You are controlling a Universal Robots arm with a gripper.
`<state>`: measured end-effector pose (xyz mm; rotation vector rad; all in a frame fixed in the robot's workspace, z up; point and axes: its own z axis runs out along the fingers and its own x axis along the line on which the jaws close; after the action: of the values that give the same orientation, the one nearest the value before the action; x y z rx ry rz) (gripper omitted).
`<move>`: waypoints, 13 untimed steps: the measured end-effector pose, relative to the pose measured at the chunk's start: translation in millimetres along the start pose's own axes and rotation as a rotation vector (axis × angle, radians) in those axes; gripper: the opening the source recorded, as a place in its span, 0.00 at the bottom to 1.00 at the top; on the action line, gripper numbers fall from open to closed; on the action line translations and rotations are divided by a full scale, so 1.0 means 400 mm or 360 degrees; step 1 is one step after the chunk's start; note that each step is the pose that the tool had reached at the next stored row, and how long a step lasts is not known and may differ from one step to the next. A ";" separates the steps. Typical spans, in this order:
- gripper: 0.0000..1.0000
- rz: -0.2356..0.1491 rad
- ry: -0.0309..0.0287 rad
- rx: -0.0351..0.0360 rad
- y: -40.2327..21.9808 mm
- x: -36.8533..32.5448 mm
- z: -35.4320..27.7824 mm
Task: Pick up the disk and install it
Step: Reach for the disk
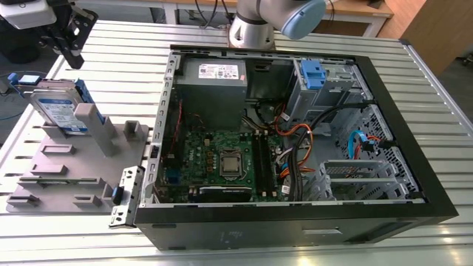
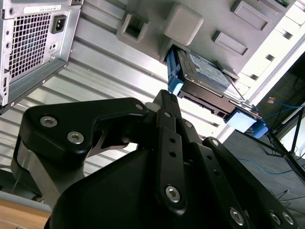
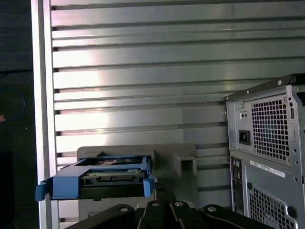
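Note:
The disk stands on edge in a slot of the grey holder at the exterior view's left. It is silver with a blue-and-white label and blue side rails. My gripper hangs above and just behind it, apart from it and holding nothing. In the second wrist view the disk lies beyond the gripper's black tip with a gap between them. The first wrist view shows the disk's blue rail end just above the gripper's black links.
The open computer case lies on the slatted metal table, right of the holder. Inside are a grey power supply, the motherboard, cables and a blue clip at the drive bay. The case's rear panel stands close by.

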<state>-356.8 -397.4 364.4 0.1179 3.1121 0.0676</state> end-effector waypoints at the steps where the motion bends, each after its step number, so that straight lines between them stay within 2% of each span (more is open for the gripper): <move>1: 0.11 0.0000 0.00000 0.0000 0.000 0.000 0.000; 8: 0.11 0.0000 -0.00002 0.0000 0.000 0.002 0.000; 13: 0.11 0.0000 0.00000 0.0000 -0.002 0.021 0.002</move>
<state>-365.1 -397.4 363.2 0.1180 3.1121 0.0675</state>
